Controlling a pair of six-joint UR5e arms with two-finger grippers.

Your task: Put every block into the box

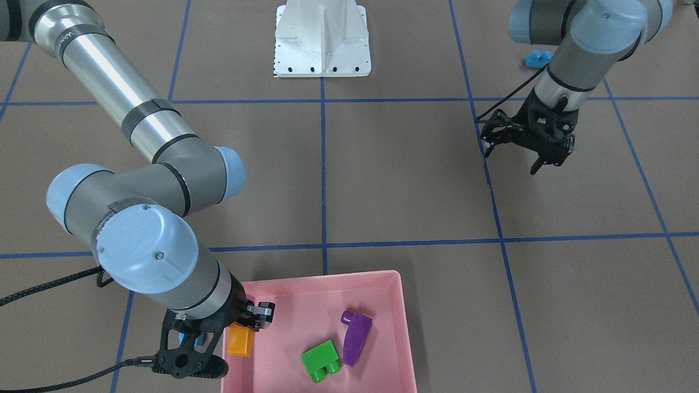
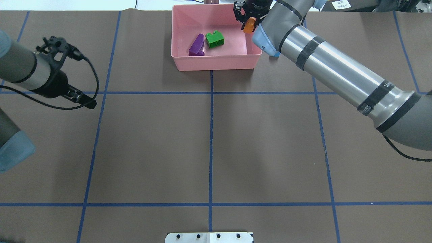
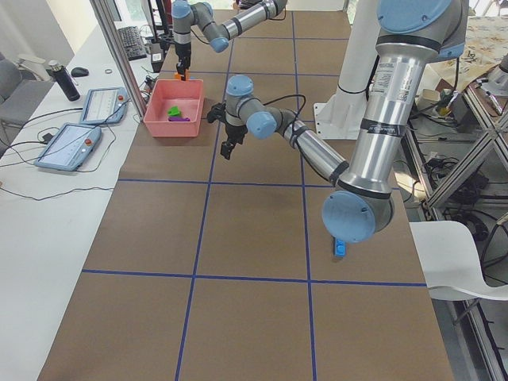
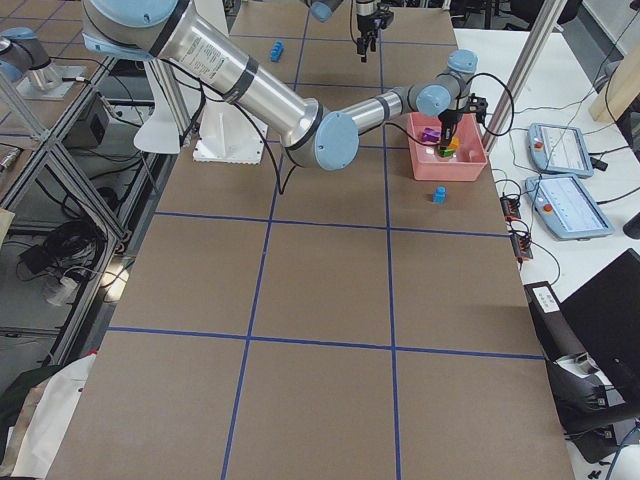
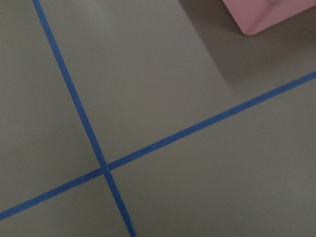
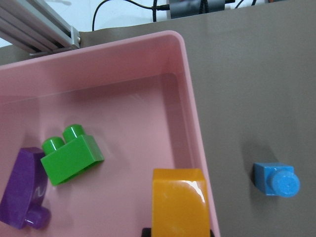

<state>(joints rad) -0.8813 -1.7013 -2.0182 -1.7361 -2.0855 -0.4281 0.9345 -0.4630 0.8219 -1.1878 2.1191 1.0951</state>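
The pink box (image 1: 327, 275) stands at the table's far edge (image 2: 216, 62). In it lie the purple sloped block (image 1: 356, 335) and the green two-stud block (image 1: 322, 360). My right gripper (image 2: 249, 21) is shut on the orange sloped block (image 1: 241, 341) and holds it just inside the box's side wall (image 6: 192, 123). The tiny blue one-stud block (image 6: 276, 180) sits on the table just outside that wall. The long blue block (image 1: 538, 57) lies on the table near my left arm's base. My left gripper (image 1: 510, 161) is open and empty, well away from the box.
The white metal base (image 1: 322, 41) stands at the robot's side of the table, in the middle. Blue tape lines cross the brown table. Two tablets (image 3: 79, 127) lie on the side table beyond the box.
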